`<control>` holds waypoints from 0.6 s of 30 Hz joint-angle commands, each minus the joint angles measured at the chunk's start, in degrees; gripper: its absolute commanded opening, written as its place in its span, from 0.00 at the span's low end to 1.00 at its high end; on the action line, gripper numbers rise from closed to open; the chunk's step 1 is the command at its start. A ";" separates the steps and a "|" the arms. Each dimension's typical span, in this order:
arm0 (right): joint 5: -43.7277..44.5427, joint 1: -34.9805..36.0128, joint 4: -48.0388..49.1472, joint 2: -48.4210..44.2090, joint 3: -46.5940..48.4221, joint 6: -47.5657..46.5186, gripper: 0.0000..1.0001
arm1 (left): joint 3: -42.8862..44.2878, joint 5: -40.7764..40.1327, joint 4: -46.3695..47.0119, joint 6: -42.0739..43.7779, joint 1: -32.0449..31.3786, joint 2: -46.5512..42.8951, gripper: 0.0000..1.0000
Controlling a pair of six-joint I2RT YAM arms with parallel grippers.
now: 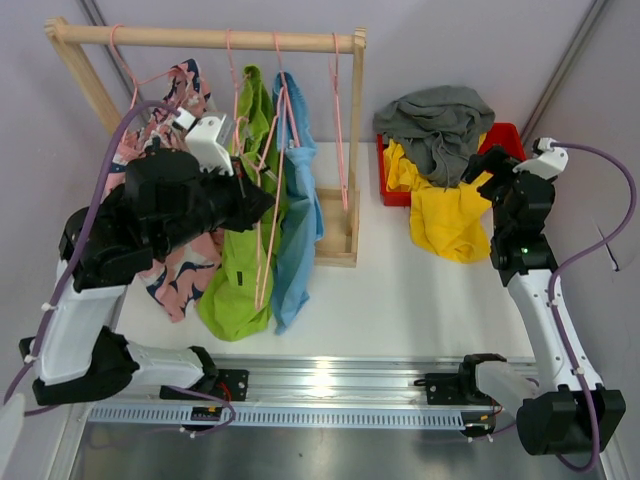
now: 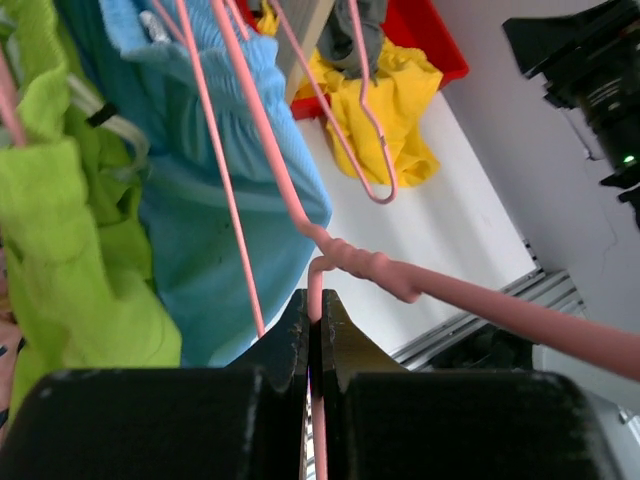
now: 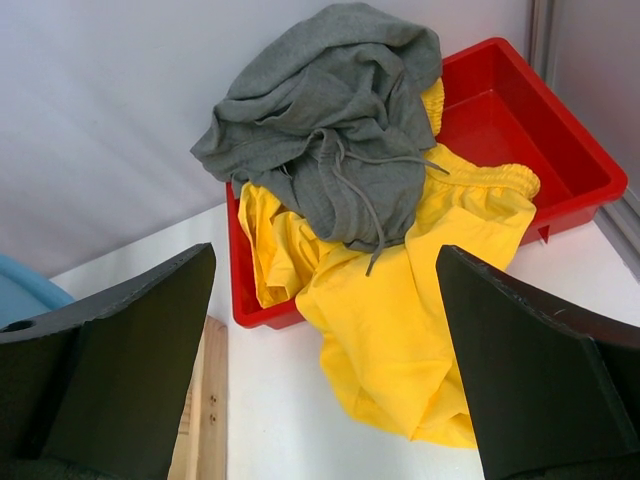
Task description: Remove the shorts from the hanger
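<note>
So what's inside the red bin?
The grey shorts lie on top of yellow shorts, which spill over the red bin rim onto the table. Anything beneath that pile is covered.

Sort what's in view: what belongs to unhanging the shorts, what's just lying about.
Job: left gripper shut on pink hanger; lime green shorts, light blue shorts, patterned pink shorts; wooden rack.
Lying about: grey shorts, yellow shorts, red bin; open right gripper.
</note>
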 commanded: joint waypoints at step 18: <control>0.63 -0.31 -0.57 -5.01 -0.35 -0.84 1.00 | 22.12 -12.44 -10.65 -1.41 -3.51 10.29 0.00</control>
